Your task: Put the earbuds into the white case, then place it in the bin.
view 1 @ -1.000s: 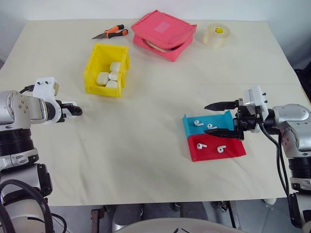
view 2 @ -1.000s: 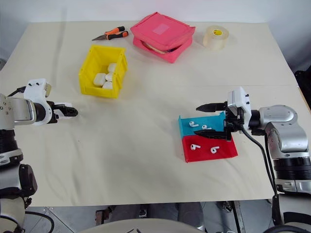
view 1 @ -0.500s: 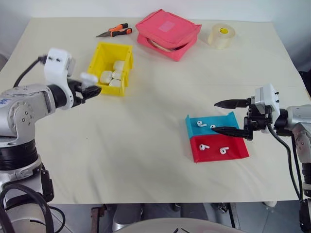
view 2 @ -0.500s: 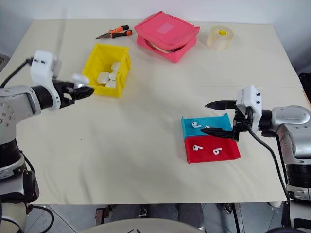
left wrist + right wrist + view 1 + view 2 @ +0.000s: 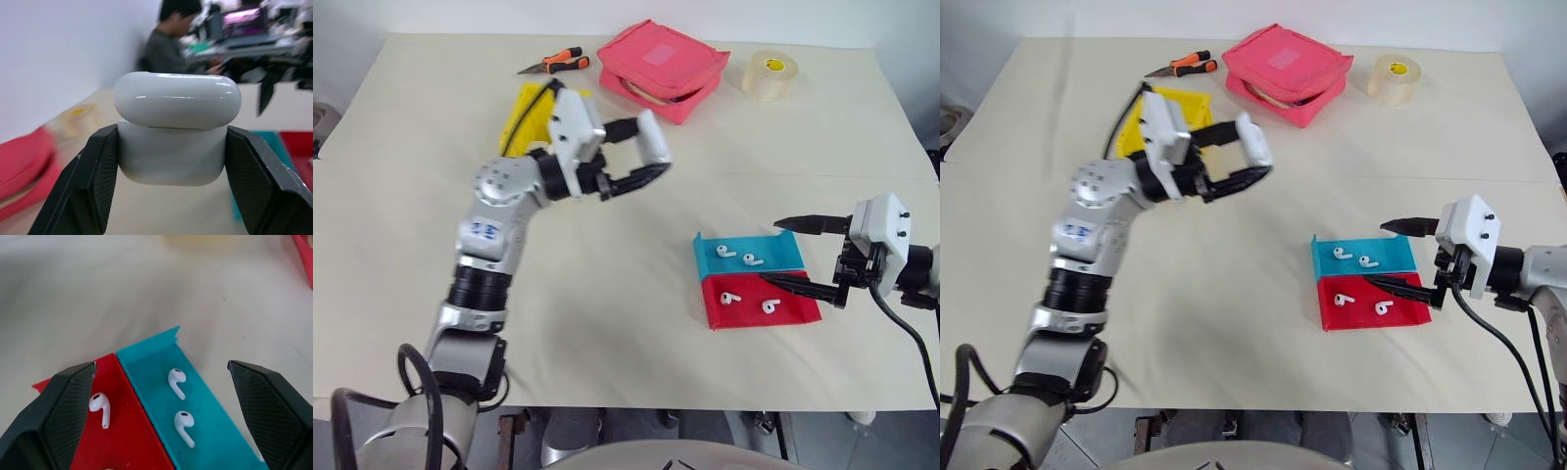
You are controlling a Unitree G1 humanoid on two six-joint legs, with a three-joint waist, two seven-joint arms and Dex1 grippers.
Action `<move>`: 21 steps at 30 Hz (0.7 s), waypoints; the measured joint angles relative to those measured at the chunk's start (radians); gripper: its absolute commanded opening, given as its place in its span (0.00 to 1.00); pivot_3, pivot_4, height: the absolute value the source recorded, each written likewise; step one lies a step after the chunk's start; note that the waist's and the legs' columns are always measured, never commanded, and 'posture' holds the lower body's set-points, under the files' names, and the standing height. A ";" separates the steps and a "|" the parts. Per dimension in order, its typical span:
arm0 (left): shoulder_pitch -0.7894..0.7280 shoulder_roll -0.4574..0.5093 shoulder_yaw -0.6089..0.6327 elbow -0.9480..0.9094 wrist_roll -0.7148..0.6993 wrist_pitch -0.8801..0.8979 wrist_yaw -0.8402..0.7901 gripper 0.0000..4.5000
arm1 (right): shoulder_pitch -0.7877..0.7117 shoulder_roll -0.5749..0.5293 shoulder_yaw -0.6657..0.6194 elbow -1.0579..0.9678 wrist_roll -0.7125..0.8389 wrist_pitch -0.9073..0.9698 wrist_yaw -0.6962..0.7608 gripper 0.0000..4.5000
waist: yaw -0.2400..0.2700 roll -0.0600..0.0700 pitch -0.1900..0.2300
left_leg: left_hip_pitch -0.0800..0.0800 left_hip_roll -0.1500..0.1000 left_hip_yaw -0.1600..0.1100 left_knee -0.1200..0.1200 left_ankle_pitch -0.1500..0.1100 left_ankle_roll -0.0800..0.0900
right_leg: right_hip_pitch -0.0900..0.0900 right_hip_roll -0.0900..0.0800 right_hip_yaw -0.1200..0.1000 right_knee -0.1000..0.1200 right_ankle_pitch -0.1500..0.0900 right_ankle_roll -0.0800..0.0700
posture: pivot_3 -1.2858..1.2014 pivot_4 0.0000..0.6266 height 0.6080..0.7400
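My left gripper [image 5: 646,157] pinched the white case [image 5: 177,127], held raised near the bin [image 5: 530,110]. My right gripper [image 5: 800,255] stood spread wide beside the earbuds [image 5: 177,380], far from the bin.

Case [image 5: 177,127]: glossy smooth white plastic. Pincer fingers [image 5: 93,186]: matt black, fine-textured. Trays [image 5: 205,431]: matt plastic. Pouch [image 5: 661,70]: pink cloth. Worktop [image 5: 607,294]: matt cream cover.

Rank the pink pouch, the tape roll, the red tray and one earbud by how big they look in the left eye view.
1. pink pouch
2. red tray
3. tape roll
4. earbud
The pouch and tape sit farther away, so they look smaller.
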 measured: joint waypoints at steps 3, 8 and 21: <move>0.036 -0.025 -0.032 0.027 0.001 -0.043 -0.050 0.62 | 0.071 -0.014 -0.043 -0.089 0.006 0.064 -0.042 1.00 | -0.004 0.000 0.000 | 0.000 0.000 0.000 -0.001 0.000 0.000 | 0.000 0.000 0.000 0.000 0.000 0.000 | 0.52 0.24 1.00; 0.171 -0.014 -0.047 -0.018 -0.001 -0.056 -0.101 0.62 | 0.267 -0.033 -0.132 -0.287 -0.010 0.180 -0.101 0.96 | -0.002 0.000 0.000 | 0.001 0.000 -0.001 0.001 0.000 0.001 | 0.001 0.000 0.001 0.000 0.000 0.000 | 0.52 0.24 1.00; 0.359 0.005 -0.065 -0.251 -0.022 0.050 -0.088 0.62 | 0.339 -0.044 -0.207 -0.500 0.087 0.400 -0.237 0.73 | 0.002 0.001 -0.001 | 0.002 0.001 -0.002 0.002 0.000 0.001 | 0.003 0.000 0.001 0.000 0.001 0.000 | 0.52 0.24 1.00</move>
